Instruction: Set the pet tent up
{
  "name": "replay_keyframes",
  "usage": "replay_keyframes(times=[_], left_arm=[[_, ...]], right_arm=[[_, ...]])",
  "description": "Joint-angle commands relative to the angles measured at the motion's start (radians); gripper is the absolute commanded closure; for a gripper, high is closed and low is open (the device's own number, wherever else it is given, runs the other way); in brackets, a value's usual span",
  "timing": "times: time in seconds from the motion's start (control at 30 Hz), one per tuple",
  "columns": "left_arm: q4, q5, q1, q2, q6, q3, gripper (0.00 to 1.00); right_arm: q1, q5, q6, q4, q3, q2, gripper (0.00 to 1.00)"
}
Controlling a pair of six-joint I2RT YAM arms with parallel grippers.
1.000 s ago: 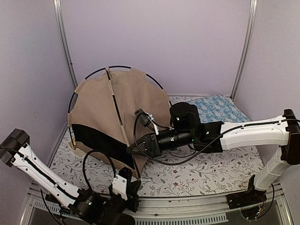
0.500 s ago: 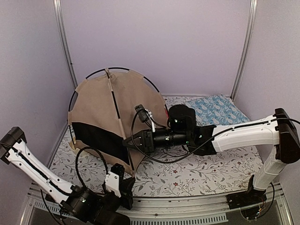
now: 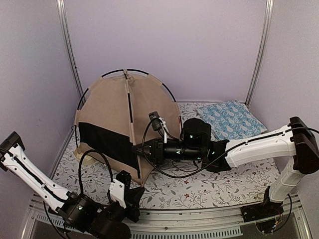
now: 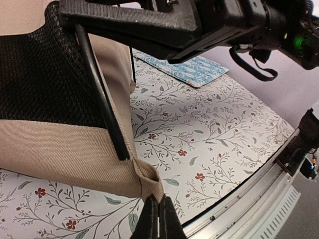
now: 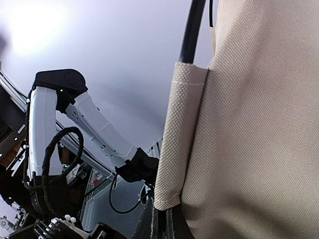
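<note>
Lilac walls and two slim metal uprights close in a tabletop (image 3: 219, 184) spread with a white cloth printed with leafy sprigs and small red flowers. At the back left of it stands the tent (image 3: 107, 112), a tan canvas dome with a black mesh panel low on its front and thin black poles arching over and crossing at the top. It is close to the left wall, its near bottom corner held up off the cloth.

From the near left edge, the left end effector (image 4: 159, 209) reaches up to the tent's near bottom corner. Its fingers are pressed together on the folded canvas tab there, just below the foot of a pole (image 4: 102, 99) that runs up the front seam.

Higher on the same front edge, the right end effector (image 3: 137, 151) comes in from the right. It is clamped shut at the lower end of the canvas sleeve (image 5: 179, 134) that the pole slips into.

A blue patterned cushion (image 3: 230, 119) lies flat at the back right, well apart from the tent.
</note>
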Motion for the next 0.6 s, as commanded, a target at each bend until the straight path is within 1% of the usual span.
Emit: replay_keyframes(times=[0.0,0.17,0.4,0.57], left_arm=[[0.070,0.042,-0.046,-0.048,0.017,-0.021,1.00],[0.083,0.051,-0.039,-0.073,0.020,-0.045,1.00],[0.026,0.071,-0.030,-0.071,-0.036,-0.049,1.00],[0.020,0.067,-0.027,-0.088,-0.035,-0.052,1.00]], right_arm=[[-0.014,0.123,-0.028,0.079,-0.027,-0.009,1.00],[-0.012,0.114,-0.018,0.082,-0.032,-0.015,1.00],[-0.011,0.089,-0.006,0.059,-0.008,-0.024,1.00],[-0.003,0.069,-0.001,0.056,0.001,-0.014,1.00]])
